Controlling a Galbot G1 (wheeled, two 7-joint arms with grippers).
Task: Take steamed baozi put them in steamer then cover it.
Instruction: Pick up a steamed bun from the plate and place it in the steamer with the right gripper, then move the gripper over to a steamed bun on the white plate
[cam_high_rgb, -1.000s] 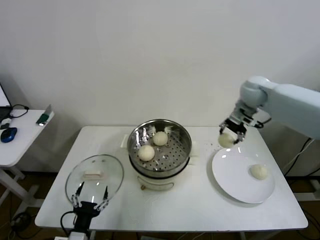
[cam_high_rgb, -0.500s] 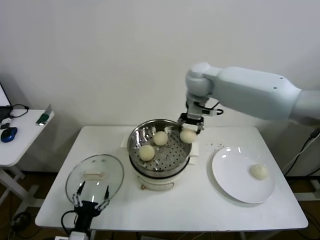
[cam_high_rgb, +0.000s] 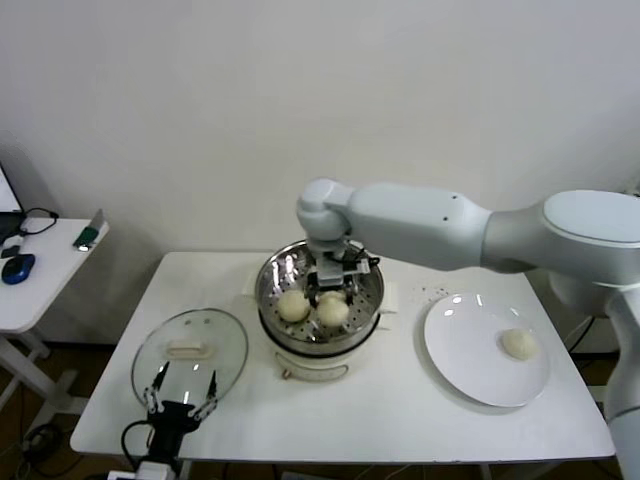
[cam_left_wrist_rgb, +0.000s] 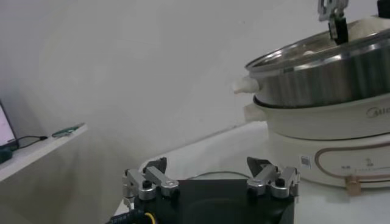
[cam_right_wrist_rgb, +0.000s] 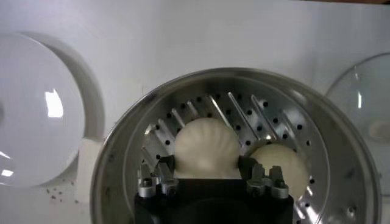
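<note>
Right tool (cam_high_rgb: 333, 292) grips a baozi (cam_right_wrist_rgb: 206, 149) inside steamer (cam_high_rgb: 368, 272).

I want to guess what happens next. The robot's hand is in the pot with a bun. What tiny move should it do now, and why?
Probably open the right gripper and let go. Its fingers are closed on a baozi already low inside the steamer, beside another baozi. One baozi waits on the plate.

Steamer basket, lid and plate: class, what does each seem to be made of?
Steamer: probably polished steel, since its perforated wall mirrors the buns.
Lid: seemingly clear glass, as the table shows through; its handle looks white plastic.
Plate: glossy white, possibly ceramic, with bright glints.
</note>
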